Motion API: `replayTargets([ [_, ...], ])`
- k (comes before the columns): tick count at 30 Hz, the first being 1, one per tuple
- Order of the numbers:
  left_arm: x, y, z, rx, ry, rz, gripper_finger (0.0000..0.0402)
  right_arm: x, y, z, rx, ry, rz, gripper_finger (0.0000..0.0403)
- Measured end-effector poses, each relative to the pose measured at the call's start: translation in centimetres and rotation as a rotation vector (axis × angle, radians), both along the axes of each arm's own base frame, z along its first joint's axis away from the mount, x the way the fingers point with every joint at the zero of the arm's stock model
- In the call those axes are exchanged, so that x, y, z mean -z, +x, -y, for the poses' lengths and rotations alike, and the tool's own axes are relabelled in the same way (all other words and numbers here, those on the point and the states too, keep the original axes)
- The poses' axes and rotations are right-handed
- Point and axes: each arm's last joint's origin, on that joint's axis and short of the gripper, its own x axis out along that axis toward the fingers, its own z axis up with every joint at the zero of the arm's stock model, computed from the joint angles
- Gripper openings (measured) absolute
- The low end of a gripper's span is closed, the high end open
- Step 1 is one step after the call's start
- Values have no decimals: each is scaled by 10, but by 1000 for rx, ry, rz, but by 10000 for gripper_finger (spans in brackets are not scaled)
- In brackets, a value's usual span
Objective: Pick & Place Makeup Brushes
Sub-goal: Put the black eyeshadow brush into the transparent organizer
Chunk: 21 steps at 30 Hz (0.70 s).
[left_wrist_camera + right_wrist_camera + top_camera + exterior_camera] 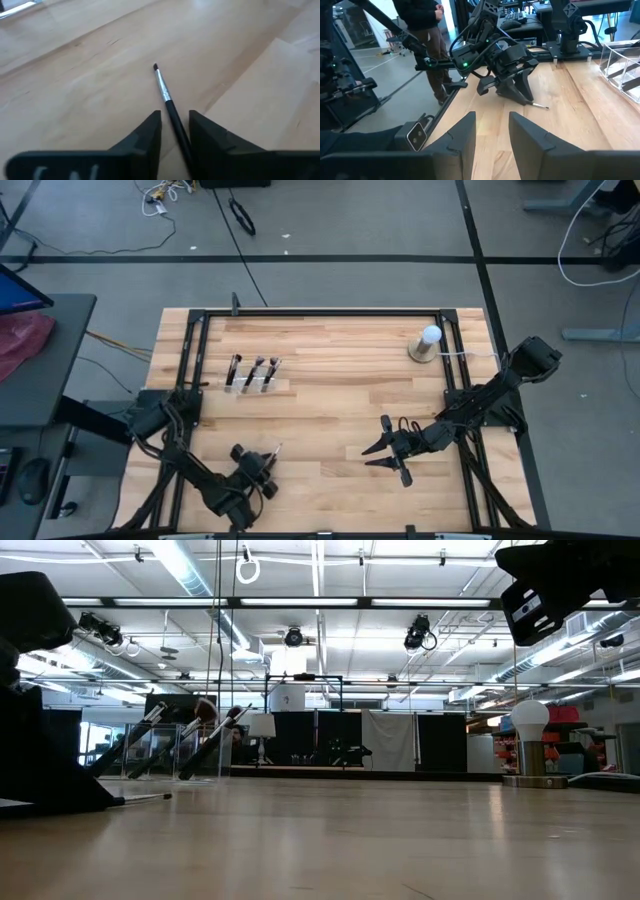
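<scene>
One thin black makeup brush [162,90] with a silvery ferrule and a small dark tuft lies on the wood near the table's near left. It also shows in the high view [276,450] and the right wrist view [540,105]. My left gripper [175,117] points down over its handle end, open, one finger on either side of the handle. Three more brushes lean tilted in a clear holder [252,380] at the far left. My right gripper [368,457] is open and empty at the near right of centre. My left gripper's fingers stand astride the brush's handle [176,131], along its length, coming from above. The handle runs close to one finger [200,130]; I cannot tell whether it touches. The brush's tuft end sticks out past the fingertips, low over the wood.
A white ball on a round base [428,343] stands at the far right. A dark frame rail [320,313] runs around the table top. A person stands beyond the table in the right wrist view [422,20]. Bare wood lies between the two grippers.
</scene>
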Motion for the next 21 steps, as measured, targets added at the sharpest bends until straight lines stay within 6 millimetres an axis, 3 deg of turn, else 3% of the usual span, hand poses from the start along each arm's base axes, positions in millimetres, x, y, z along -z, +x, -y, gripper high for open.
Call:
replayTargets([
  [7,7,-6,-4,21,18,38,19,0,0,0,0,3,-1,118],
  [12,5,-4,-2,16,19,99,18,1,0,0,1,3,-8,118],
  [16,-2,14,1,13,64,185,18,1,0,1,16,1,-7,118],
  [21,-19,53,-1,29,159,222,17,4,1,1,37,-11,-28,118],
])
